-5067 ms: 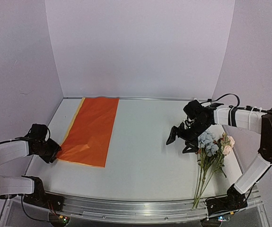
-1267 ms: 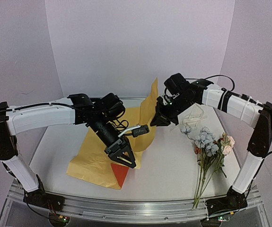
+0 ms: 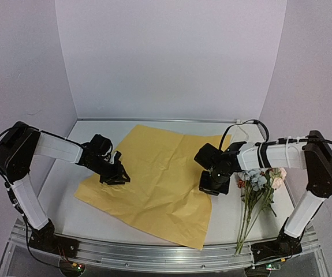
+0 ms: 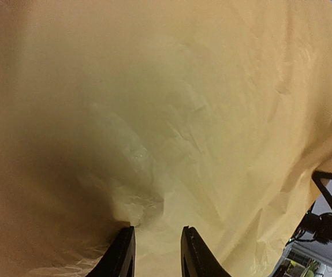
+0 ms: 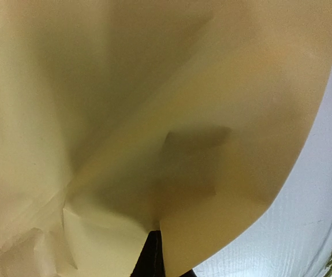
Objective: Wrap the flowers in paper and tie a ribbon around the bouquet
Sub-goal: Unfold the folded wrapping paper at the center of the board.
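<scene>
The paper [image 3: 160,173] lies spread across the table with its yellow face up, crinkled. My left gripper [image 3: 116,175] sits low at the sheet's left edge. In the left wrist view its jaws [image 4: 157,228] stand a little apart over wrinkled paper [image 4: 200,104], open. My right gripper [image 3: 213,186] is down at the sheet's right edge, and the right wrist view shows it [image 5: 154,232] shut on the paper [image 5: 125,115] there. The flowers [image 3: 259,180] lie on the table just right of that gripper, stems toward the near edge. A bit of the pale ribbon [image 3: 238,130] shows behind the right arm.
White walls close the table at the back and both sides. The metal rail [image 3: 154,254] with the arm bases runs along the near edge. The paper's near corner [image 3: 196,241] reaches close to that rail.
The paper, held up between both arms a moment ago, now lies flat with its yellow face up. Both arms have come down and apart. The left jaws have narrowed.
</scene>
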You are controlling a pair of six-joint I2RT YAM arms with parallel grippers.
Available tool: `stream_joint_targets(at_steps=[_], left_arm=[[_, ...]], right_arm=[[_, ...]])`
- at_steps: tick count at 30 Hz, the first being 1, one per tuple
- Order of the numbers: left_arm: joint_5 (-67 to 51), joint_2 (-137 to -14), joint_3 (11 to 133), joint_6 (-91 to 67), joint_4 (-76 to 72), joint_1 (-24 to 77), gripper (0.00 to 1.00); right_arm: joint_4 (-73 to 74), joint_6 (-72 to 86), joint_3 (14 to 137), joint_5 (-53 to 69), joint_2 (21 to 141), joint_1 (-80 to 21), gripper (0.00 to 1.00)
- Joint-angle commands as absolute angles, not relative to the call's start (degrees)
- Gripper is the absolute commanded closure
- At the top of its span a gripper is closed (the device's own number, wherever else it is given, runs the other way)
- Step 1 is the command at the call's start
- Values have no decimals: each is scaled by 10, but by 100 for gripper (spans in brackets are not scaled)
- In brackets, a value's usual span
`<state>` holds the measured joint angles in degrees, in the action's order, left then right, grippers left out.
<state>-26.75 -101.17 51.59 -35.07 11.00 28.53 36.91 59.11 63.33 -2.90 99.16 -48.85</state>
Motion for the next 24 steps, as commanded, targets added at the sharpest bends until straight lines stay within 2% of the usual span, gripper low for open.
stream_joint_targets(at_steps=[1,7,12,17,20,24], left_arm=[[-240,-1050,562,-343,108,264,72],[-217,-1086,604,-306,127,220,72],[-210,-1092,632,-278,136,207,69],[-209,-1097,669,-254,151,206,65],[-206,-1104,695,-241,168,205,64],[-220,-1086,711,-243,164,205,61]], right_arm=[[315,662,622,-65,1020,-512,95],[313,653,606,-40,1002,-521,80],[322,627,575,-8,955,-523,59],[400,527,595,28,901,-518,51],[452,473,655,95,911,-480,49],[479,449,782,220,998,-397,57]])
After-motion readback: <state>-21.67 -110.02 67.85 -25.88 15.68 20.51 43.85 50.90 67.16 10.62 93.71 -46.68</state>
